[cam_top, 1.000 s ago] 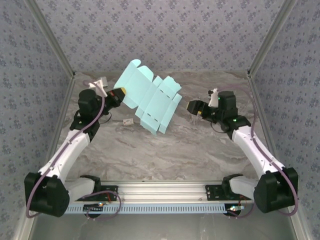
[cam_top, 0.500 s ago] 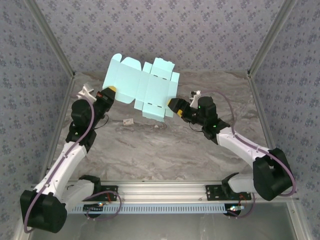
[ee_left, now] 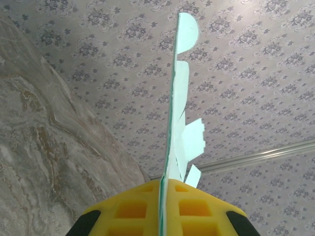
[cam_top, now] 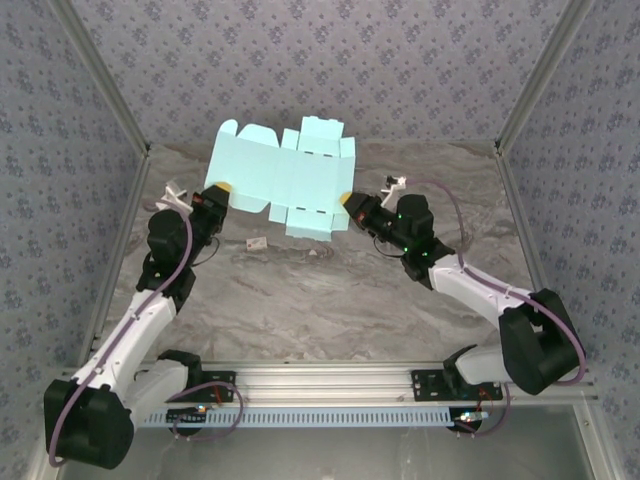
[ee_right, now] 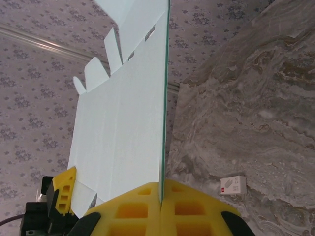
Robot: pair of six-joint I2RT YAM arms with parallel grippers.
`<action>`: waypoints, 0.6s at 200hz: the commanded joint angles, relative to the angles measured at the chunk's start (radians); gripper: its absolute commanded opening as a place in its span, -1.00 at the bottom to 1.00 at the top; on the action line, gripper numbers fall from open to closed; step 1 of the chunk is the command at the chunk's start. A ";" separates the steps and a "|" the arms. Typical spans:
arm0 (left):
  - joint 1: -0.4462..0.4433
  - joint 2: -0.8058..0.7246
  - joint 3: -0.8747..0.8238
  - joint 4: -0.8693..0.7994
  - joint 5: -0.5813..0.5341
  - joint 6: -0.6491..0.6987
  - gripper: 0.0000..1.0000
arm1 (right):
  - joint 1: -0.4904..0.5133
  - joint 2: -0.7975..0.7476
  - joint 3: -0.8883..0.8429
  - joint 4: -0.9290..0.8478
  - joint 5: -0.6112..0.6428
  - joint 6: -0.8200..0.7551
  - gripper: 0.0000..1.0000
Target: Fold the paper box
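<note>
We see the paper box (cam_top: 280, 178) as a flat, unfolded pale blue sheet lifted off the surface (cam_top: 330, 290) and spread wide in front of the far edge. Our left claw (cam_top: 217, 193) pinches the sheet's lower left edge, and our right claw (cam_top: 347, 203) pinches its lower right corner, with yellow pads showing at both grips. A small white tag (cam_top: 257, 242) lies on the surface below the sheet, left of the middle.

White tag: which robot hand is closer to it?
Left. The left gripper hangs just behind and left of the white tag; the right gripper sits farther off, to its right.
</note>
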 commanded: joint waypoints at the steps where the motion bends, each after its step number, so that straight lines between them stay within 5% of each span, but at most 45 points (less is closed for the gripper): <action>1: 0.002 -0.037 -0.009 0.012 0.006 -0.004 -0.87 | -0.031 -0.032 0.066 -0.093 0.008 -0.123 -1.00; 19: 0.004 -0.055 -0.011 -0.085 -0.016 0.061 0.15 | -0.078 -0.057 0.093 -0.174 -0.046 -0.242 -1.00; 35: 0.016 -0.076 -0.013 -0.202 -0.054 0.157 0.56 | -0.137 -0.084 0.135 -0.286 -0.123 -0.398 -1.00; 85: 0.097 -0.016 0.127 -0.506 -0.017 0.616 0.82 | -0.237 -0.120 0.335 -0.844 -0.334 -1.017 -1.00; 120: 0.092 0.065 0.254 -0.482 0.201 0.796 0.84 | -0.234 -0.075 0.469 -1.061 -0.457 -1.245 -1.00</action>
